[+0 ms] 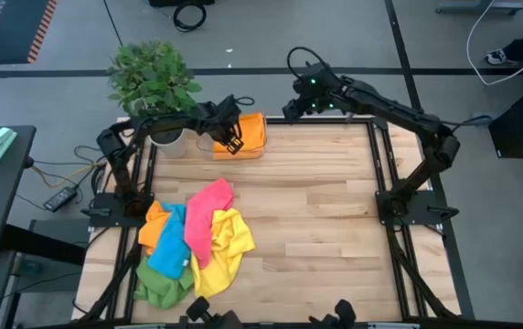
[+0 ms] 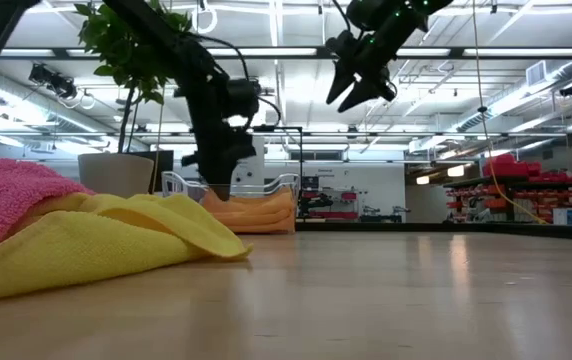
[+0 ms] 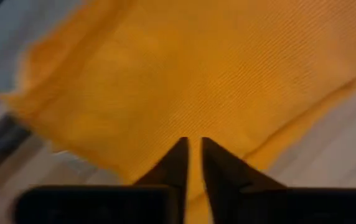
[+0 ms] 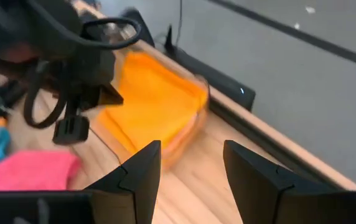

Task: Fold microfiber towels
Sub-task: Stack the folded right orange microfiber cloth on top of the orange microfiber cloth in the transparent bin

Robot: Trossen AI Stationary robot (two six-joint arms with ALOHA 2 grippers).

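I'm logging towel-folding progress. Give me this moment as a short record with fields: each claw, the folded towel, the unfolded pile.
left claw: nearly shut, right over the folded orange towel in the clear tray by the potted plant; a grip cannot be confirmed
right claw: open, raised above the table's far edge, holding nothing
unfolded pile: pink towel, yellow towel, blue towel, green towel and another orange towel, heaped near the left arm's base

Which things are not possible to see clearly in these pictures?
- Left gripper: the left wrist view does not settle whether its near-shut tips pinch the orange towel.
- Clear tray, low view: its contents partly hidden by the left arm.
- Towel pile, high view: lower cloths covered.
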